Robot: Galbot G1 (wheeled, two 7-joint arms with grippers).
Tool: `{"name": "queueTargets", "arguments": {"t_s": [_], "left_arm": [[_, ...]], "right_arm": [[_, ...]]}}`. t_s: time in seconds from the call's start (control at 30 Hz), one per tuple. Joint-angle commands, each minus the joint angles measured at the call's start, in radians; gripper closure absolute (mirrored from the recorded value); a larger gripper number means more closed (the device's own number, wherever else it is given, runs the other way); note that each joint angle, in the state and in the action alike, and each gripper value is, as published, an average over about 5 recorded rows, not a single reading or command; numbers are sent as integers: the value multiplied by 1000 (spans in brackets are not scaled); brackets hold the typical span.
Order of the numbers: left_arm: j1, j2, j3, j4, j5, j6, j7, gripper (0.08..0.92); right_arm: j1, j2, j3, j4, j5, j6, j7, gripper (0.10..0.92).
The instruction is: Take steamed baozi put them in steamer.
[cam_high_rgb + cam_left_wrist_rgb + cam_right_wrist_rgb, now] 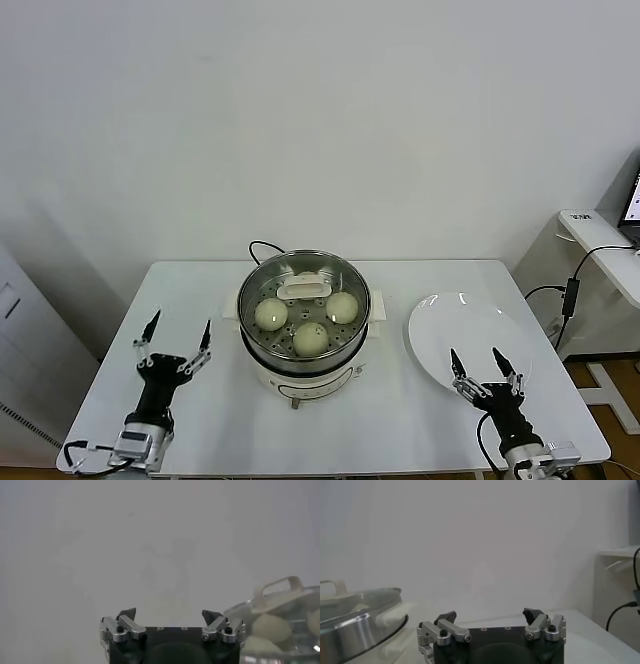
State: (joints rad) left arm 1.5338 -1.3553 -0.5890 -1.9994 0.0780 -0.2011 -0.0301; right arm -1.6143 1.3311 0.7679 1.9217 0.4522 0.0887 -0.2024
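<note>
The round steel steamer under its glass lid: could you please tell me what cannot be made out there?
- Head view: the lid's white handle hides part of the round steel steamer; three cream-white round buns show, a fourth is partly hidden.
- Left wrist view: picture edge cuts off the steamer.
- Right wrist view: lid rim hides the contents.

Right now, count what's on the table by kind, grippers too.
Baozi: 4, in the steamer, first at
Steamer: 1
Lid: 1
Plate: 1
Grippers: 2, left gripper, right gripper, both open
Total: 9

wall: plain white | table: white | side desk: right
</note>
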Motion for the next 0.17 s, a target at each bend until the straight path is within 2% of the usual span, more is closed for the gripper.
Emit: {"name": "queueTargets", "arguments": {"t_s": [0.03, 0.17], "left_arm": [[63, -23, -64, 62, -93, -91, 39, 177], [68, -24, -71, 58, -94, -92, 43, 177]], "right_arm": [[-6, 14, -7, -13, -20, 21, -8, 203], [-8, 14, -11, -13, -23, 26, -8, 203]]}}
